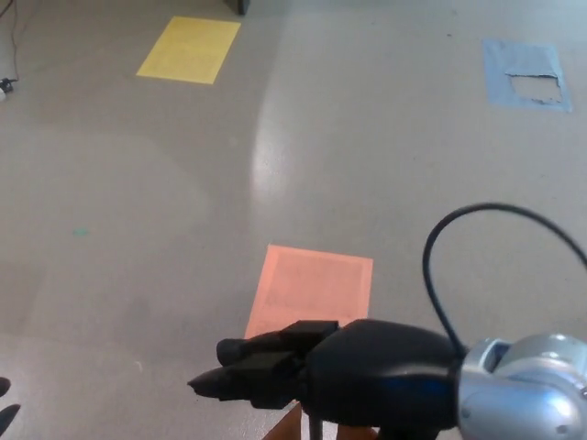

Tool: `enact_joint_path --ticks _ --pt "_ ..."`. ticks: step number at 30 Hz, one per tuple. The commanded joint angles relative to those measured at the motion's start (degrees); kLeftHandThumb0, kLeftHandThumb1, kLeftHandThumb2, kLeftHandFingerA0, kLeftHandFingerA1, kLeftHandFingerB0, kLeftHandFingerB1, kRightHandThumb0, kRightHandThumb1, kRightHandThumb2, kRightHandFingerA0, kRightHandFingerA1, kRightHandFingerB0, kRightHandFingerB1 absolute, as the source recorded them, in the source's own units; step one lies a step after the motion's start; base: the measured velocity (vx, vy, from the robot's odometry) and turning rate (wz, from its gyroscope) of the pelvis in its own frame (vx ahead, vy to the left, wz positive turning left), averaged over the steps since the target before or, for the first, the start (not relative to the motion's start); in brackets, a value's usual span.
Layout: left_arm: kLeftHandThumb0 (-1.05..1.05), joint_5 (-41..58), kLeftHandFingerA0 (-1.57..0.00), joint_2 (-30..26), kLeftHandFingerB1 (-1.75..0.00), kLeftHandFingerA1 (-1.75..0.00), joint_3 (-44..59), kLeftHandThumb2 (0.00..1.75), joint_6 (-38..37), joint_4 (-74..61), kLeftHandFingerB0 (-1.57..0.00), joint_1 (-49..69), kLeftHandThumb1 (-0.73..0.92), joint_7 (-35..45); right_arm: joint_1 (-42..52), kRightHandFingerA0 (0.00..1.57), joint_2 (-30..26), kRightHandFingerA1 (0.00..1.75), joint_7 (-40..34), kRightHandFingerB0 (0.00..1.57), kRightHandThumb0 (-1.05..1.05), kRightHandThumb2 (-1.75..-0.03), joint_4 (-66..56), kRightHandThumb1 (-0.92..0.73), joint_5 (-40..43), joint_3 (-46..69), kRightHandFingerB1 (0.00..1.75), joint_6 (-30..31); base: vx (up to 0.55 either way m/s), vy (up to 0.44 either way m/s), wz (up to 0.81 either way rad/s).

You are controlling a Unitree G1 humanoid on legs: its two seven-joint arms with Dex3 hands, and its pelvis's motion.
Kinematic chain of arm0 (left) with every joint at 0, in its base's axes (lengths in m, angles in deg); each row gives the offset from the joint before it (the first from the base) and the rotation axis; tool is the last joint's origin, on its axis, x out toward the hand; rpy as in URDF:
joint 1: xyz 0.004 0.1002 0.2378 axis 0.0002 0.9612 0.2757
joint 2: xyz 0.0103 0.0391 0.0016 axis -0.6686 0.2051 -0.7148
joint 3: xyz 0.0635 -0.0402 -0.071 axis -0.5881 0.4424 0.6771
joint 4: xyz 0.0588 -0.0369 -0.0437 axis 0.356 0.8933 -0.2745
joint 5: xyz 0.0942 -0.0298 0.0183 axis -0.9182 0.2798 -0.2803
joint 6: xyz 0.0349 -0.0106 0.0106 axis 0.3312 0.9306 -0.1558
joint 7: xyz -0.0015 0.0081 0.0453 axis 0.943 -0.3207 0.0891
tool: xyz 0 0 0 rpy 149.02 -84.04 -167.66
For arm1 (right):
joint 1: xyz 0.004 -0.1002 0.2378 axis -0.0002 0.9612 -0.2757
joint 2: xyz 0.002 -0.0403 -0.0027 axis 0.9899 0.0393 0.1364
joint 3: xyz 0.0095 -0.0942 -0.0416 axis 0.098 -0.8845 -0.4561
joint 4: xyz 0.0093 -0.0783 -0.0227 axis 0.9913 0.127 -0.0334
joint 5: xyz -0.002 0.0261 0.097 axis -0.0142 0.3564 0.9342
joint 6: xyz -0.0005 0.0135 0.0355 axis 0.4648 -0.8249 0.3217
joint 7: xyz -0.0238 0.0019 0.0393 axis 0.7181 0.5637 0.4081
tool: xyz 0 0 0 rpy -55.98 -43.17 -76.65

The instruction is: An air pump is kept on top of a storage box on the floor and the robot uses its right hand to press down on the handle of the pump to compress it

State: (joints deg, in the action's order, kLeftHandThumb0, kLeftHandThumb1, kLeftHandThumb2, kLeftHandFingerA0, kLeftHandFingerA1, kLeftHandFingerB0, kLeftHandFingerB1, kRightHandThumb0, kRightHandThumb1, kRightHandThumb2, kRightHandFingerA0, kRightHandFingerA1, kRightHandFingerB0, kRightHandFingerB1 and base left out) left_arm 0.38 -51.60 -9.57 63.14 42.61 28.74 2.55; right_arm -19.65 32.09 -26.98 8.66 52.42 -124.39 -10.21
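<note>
My right hand (367, 385) reaches in from the lower right at the bottom edge of the head view. Its black fingers (252, 367) lie stretched out flat and point left. It sits on top of the air pump, whose handle is hidden beneath it. Only a thin dark piece of the pump's shaft (315, 428) shows below the hand. A brown corner of the storage box (287, 431) peeks out beside the shaft. The hand is open and lies flat, not closed round anything I can see. My left hand is out of the picture but for its black fingertips at the lower left edge.
Grey floor fills the view, marked with an orange patch (312, 284), a yellow patch (188, 48) and a torn blue patch (525, 71). A black cable (440, 238) loops up from my silver wrist (523, 399). The dark fingertips of my left hand show at the lower left edge.
</note>
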Motion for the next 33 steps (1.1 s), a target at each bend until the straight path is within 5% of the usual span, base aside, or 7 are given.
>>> enact_joint_path --ticks 1,2,6,31,32,33 --pt "-0.67 -1.2 -0.26 -1.3 -0.30 -0.34 -0.3 0.66 -1.3 0.4 -0.21 0.6 0.87 0.4 2.4 0.00 2.3 0.16 -2.0 0.00 -0.65 -0.60 5.2 -0.66 -6.5 -1.9 0.12 -2.4 0.00 0.000 0.00" --pt "-0.68 -1.0 -0.26 -1.3 -0.30 -0.34 -0.2 0.66 -1.2 0.5 -0.21 0.6 0.86 0.6 2.7 0.00 3.1 0.18 -2.5 0.00 -0.70 -0.87 6.6 -0.52 -7.4 -2.2 0.16 -2.5 0.00 0.000 0.00" --pt "-0.67 -0.6 -0.27 -1.0 -0.30 -0.34 0.3 0.66 -1.4 0.7 -0.22 0.9 0.86 0.8 4.8 0.00 6.0 0.20 -6.8 0.00 -0.71 -0.88 13.9 -0.54 -11.0 -3.8 0.17 -5.6 0.00 0.000 0.00" --pt "-0.67 -1.4 -0.29 -0.8 -0.31 -0.34 0.0 0.66 -1.4 0.5 -0.24 0.4 0.87 0.1 13.3 0.00 20.9 0.23 -30.0 0.02 -0.66 -0.90 62.6 -0.56 -15.3 -1.6 0.23 -19.6 0.00 0.000 0.00" --pt "-0.68 -1.5 -0.29 -0.9 -0.31 -0.34 0.0 0.67 -1.5 0.4 -0.24 0.5 0.88 0.0 12.9 0.01 22.0 0.22 -30.9 0.02 -0.62 -0.65 66.3 -0.75 -14.8 -1.2 0.23 -20.3 0.00 0.000 0.00" --pt "-0.68 -1.6 -0.29 -0.9 -0.31 -0.34 -0.1 0.67 -1.6 0.4 -0.24 0.6 0.88 -0.1 12.7 0.01 22.6 0.22 -31.4 0.02 -0.62 -0.65 68.1 -0.75 -14.6 -1.0 0.23 -20.8 0.00 0.000 0.00"
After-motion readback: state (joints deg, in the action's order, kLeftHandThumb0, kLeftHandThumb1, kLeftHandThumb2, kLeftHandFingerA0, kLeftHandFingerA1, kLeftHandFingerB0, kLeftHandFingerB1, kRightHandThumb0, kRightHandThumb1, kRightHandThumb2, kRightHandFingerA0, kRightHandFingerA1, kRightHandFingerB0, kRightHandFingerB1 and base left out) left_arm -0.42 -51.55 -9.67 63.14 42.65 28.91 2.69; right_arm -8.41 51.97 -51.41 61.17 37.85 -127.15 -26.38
